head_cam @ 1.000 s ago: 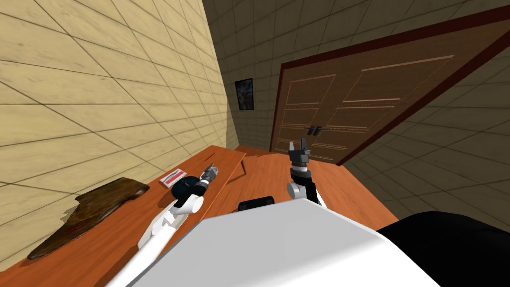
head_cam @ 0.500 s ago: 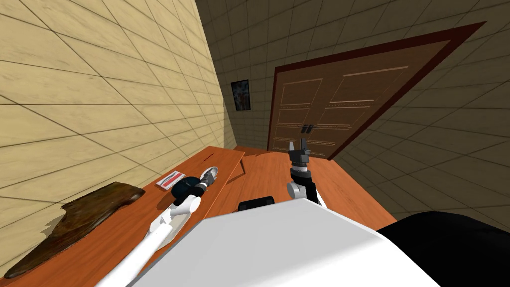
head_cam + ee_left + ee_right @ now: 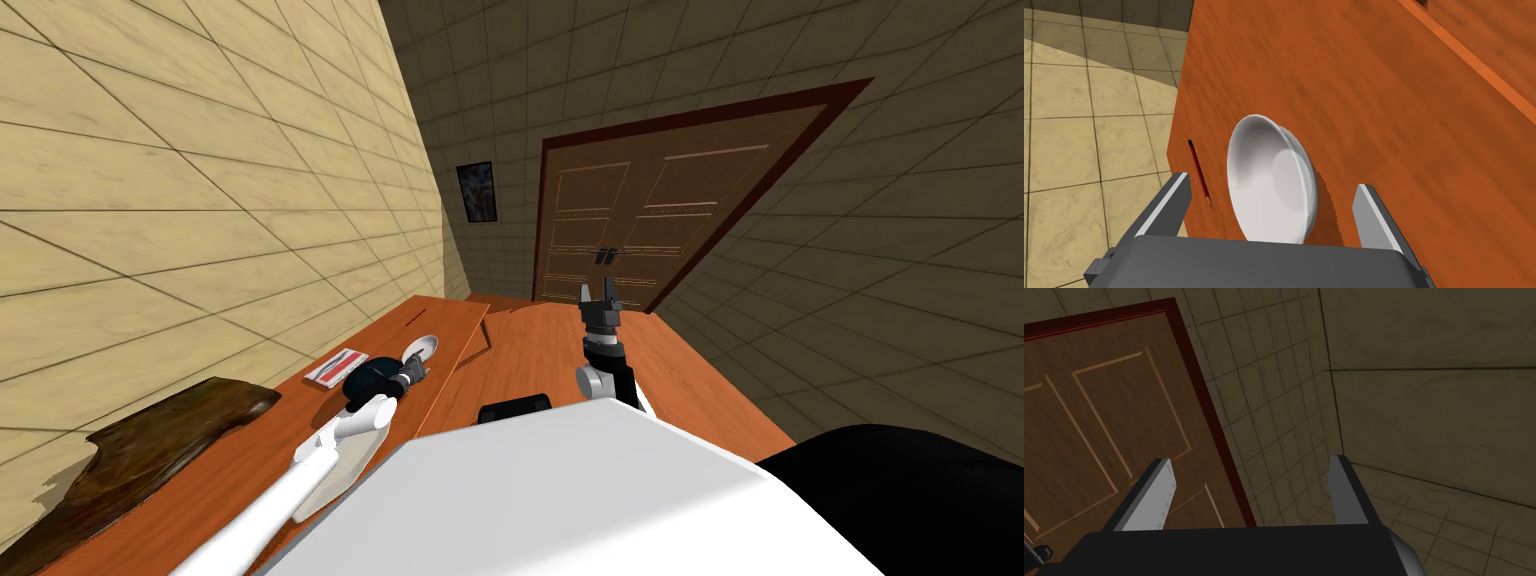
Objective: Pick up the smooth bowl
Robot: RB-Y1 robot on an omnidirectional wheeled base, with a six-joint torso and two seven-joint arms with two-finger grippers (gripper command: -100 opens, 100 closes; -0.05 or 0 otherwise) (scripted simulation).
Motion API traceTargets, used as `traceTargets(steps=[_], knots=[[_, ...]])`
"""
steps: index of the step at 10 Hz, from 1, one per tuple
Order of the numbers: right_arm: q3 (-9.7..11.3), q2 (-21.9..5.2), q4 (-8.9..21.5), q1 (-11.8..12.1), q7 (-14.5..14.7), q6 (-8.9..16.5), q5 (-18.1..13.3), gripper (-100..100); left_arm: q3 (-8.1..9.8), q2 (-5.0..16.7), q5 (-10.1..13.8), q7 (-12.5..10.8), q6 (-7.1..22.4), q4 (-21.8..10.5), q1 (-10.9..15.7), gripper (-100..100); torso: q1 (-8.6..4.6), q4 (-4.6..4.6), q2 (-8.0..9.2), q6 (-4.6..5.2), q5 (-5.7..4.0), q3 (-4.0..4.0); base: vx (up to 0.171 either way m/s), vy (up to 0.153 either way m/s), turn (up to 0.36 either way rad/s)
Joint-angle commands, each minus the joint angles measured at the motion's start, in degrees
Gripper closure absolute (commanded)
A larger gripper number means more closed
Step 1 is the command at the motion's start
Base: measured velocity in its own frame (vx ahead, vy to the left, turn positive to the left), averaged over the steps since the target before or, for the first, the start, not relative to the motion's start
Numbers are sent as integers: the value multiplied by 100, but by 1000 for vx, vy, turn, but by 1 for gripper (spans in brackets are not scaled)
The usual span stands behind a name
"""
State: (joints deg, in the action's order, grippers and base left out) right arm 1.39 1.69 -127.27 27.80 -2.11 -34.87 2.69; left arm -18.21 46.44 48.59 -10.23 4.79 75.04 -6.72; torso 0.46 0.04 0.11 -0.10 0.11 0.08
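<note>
Working left to right with the bowl as the anchor: well off to its left on the orange-brown tabletop [image 3: 530, 350] lies a dark brown wooden slab [image 3: 150, 450], and nearer the bowl there's a small red-and-white card [image 3: 335, 368]. Then comes the left claw [image 3: 1271, 181], spread wide with nothing in it, lined up right at the smooth white bowl [image 3: 1271, 180]. In the wrist view the bowl sits between the two fingers [image 3: 1174, 200] with clear gaps on both sides, so no contact that I can see. A thin red-and-black pencil [image 3: 1199, 172] lies just beside the bowl, on the side toward the tabletop's edge. The bowl itself rests on the tabletop close to that edge. Over to the bowl's right, the right claw [image 3: 599, 292] is raised above the tabletop, also wide open and empty, pointing toward the brown door [image 3: 640, 210]. I'd say this is the pre-grasp step: approach looks still under way, no grip yet. The next move probably calls for pushing in a touch so the fingers bracket the bowl's wall, then closing gently without catching the pencil, then lifting.
</note>
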Motion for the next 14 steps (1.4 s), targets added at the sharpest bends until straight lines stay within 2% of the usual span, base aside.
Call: traceTargets(steps=[1,3,4,7,8,9,12,13,14], knots=[[0,0,0,0,0,0,0,0,130,-62,-50,35,199,77,-55,-100,0,0,0,0,0,0,-25,39,26],[1,0,0,0,0,0,0,0,-138,132,286,-5,558,-309,112,-100,-15,-2,-11,5,-4,-7,-33,71,-160],[0,0,0,0,0,0,0,0,-138,132,286,-5,558,-335,112,-100,2,-2,-10,5,-1,-6,-28,87,-49],[0,0,0,0,0,0,0,0,-483,387,690,-43,1002,-823,338,-100,3,-3,-17,5,0,-10,-20,89,-134],[0,0,0,0,0,0,0,0,-483,387,690,-43,1002,-823,338,-100,9,-4,-20,3,1,-12,-5,76,-27],[0,0,0,1,0,0,0,0,-579,460,797,-51,1120,-946,406,-100,-1,-4,-23,0,0,-13,26,53,-72],[0,0,0,1,0,0,0,0,-866,613,1081,-70,1441,-1250,590,-100,-5,-10,-50,4,-1,-28,78,78,-149],[0,-1,0,2,0,0,0,0,-967,575,1143,-75,1525,-1317,601,-100,4,-13,-67,6,0,-37,175,142,-194],[-1,-1,0,3,0,0,0,0,-967,575,1143,-75,1525,-1317,601,-100,18,-18,-87,4,4,-49,137,78,-49]])
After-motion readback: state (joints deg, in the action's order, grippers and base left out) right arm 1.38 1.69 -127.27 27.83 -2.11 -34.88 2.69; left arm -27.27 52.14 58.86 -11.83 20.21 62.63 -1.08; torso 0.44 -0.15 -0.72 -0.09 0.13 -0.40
